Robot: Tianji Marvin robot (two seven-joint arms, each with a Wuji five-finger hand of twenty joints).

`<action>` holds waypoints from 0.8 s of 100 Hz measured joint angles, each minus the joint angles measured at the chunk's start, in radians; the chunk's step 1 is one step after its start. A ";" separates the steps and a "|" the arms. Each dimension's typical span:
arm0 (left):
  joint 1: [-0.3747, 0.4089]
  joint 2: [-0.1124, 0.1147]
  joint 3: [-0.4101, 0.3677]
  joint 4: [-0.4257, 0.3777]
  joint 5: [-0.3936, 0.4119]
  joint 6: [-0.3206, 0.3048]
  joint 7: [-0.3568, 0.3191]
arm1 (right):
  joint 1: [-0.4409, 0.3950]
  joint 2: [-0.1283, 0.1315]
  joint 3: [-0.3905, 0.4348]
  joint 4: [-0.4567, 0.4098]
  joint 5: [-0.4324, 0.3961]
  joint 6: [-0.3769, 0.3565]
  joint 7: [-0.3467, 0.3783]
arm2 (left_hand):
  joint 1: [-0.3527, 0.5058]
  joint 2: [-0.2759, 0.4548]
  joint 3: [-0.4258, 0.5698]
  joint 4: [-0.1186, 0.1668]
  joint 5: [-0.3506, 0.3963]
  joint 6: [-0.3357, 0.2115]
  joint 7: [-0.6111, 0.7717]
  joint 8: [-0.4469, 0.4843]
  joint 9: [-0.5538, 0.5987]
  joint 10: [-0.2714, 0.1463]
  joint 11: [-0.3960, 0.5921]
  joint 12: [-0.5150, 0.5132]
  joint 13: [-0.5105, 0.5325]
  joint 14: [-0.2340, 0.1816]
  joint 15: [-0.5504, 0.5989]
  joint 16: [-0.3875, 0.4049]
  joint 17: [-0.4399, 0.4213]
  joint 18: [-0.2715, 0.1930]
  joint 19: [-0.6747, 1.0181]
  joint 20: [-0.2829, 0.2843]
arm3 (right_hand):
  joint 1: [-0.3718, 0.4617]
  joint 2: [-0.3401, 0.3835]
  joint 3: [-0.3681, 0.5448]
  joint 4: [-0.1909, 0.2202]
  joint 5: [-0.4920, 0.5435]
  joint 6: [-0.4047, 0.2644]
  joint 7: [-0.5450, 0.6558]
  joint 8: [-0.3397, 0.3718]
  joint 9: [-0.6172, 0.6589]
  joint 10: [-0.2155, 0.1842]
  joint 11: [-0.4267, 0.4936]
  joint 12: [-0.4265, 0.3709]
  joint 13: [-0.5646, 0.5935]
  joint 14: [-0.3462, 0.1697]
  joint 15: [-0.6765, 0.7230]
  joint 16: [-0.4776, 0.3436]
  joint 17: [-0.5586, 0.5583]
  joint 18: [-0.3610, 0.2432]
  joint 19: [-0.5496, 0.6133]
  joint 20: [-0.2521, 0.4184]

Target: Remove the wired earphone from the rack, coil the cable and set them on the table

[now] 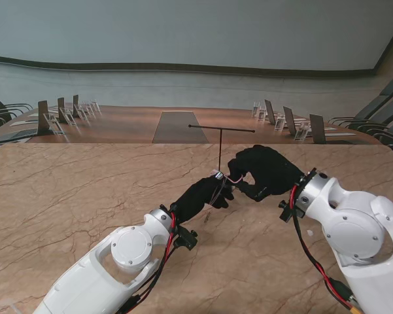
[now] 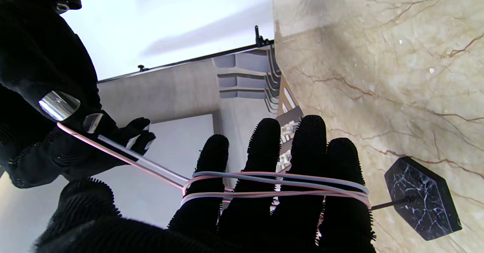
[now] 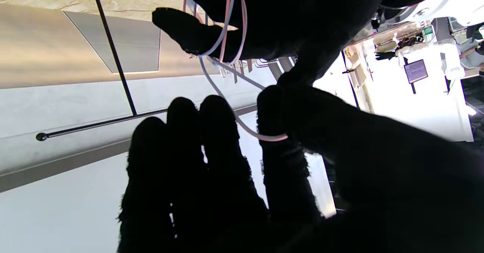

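Observation:
The earphone's pink-and-white cable (image 2: 272, 187) is wound in several turns around the four straight fingers of my left hand (image 2: 272, 215). From there a strand runs to my right hand (image 2: 41, 75), which pinches it between thumb and forefinger (image 3: 272, 137). In the stand view, left hand (image 1: 199, 195) and right hand (image 1: 267, 171) meet just in front of the thin black T-shaped rack (image 1: 221, 147), the cable (image 1: 230, 178) stretched between them. Nothing hangs on the rack's crossbar. I cannot make out the earbuds.
The rack stands on a black marbled hexagonal base (image 2: 423, 198) on the beige marble table (image 1: 65, 209), close behind my left fingers. Its post (image 3: 115, 56) rises beside the hands. A conference table with name stands and chairs (image 1: 294, 121) lies beyond.

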 measured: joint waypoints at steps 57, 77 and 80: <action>-0.003 0.000 0.001 0.012 -0.001 -0.012 -0.003 | 0.015 0.002 -0.004 0.002 0.020 -0.023 -0.003 | 0.000 0.000 0.000 0.000 -0.001 0.000 0.000 0.000 0.000 0.000 0.000 -0.001 0.000 -0.001 0.000 0.000 -0.003 -0.001 0.000 0.000 | -0.021 0.060 -0.044 0.000 -0.040 -0.056 0.011 0.015 -0.089 -0.112 -0.233 -0.104 -0.132 -0.169 -0.269 -0.111 -0.139 -0.149 -0.217 0.000; -0.001 0.000 0.000 0.013 0.000 -0.012 -0.001 | 0.025 0.006 -0.016 0.001 0.023 -0.011 0.010 | 0.000 0.000 0.000 0.000 -0.001 0.000 0.000 0.000 0.000 0.000 0.000 -0.001 0.000 -0.001 0.000 0.002 -0.004 -0.001 0.000 0.000 | -0.019 0.132 -0.118 0.003 -0.091 -0.091 0.016 0.021 0.166 -0.027 -0.025 -0.023 0.113 -0.025 -0.045 -0.020 0.036 0.001 -0.049 0.029; 0.000 0.000 -0.002 0.013 0.000 -0.012 -0.001 | 0.027 0.006 -0.016 0.001 0.022 -0.016 0.008 | 0.000 0.000 0.000 0.000 -0.001 0.000 0.000 0.000 0.000 0.000 0.000 -0.001 0.000 -0.001 0.001 0.007 -0.003 -0.001 0.009 0.000 | -0.019 0.132 -0.118 0.003 -0.091 -0.093 0.016 0.025 0.189 -0.027 0.010 0.001 0.143 -0.020 -0.012 -0.007 0.063 0.016 -0.012 0.038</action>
